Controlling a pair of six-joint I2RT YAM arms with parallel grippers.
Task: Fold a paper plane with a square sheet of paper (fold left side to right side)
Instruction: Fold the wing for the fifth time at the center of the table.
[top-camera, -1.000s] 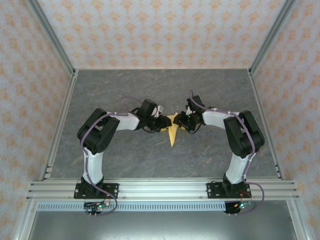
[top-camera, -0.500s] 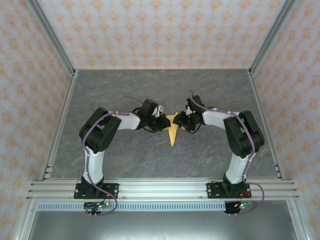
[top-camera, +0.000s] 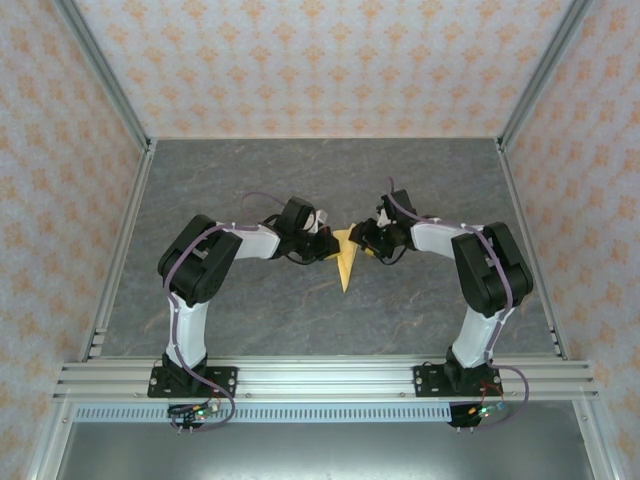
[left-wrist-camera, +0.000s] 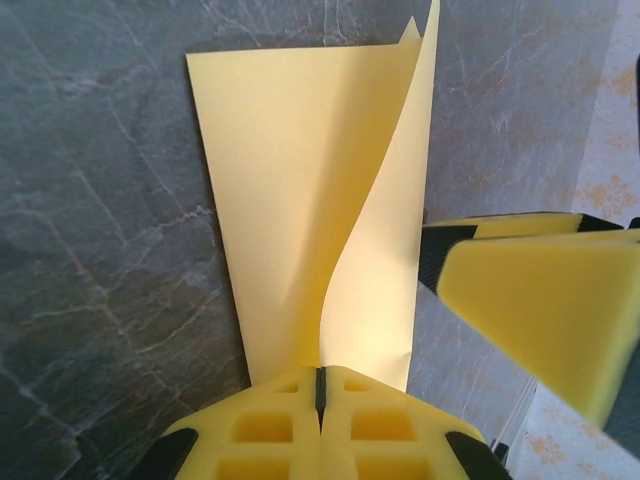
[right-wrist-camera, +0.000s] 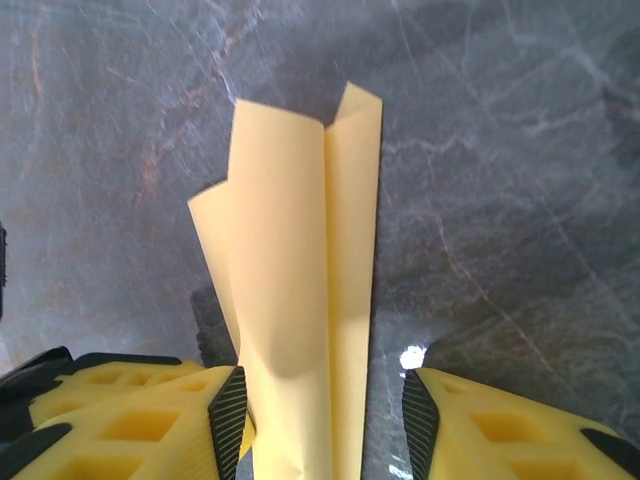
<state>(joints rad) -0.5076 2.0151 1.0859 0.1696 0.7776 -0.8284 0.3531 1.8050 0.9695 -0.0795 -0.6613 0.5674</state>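
From above, you see the paper plane (top-camera: 346, 262) lying on the grey tabletop (top-camera: 250, 310) between the left claw (top-camera: 326, 247) and right claw (top-camera: 366, 240). Your left wrist view has the left claw (left-wrist-camera: 321, 385) pinched tight on the plane's near end, one flap curling upward. Your right wrist view has the right claw (right-wrist-camera: 325, 400) wide, straddling the plane.

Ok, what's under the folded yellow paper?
The grey table lies beneath the folded paper, bare around it; the patch directly under it is covered. One flap curls upward, with the left pincer shut on its edge.
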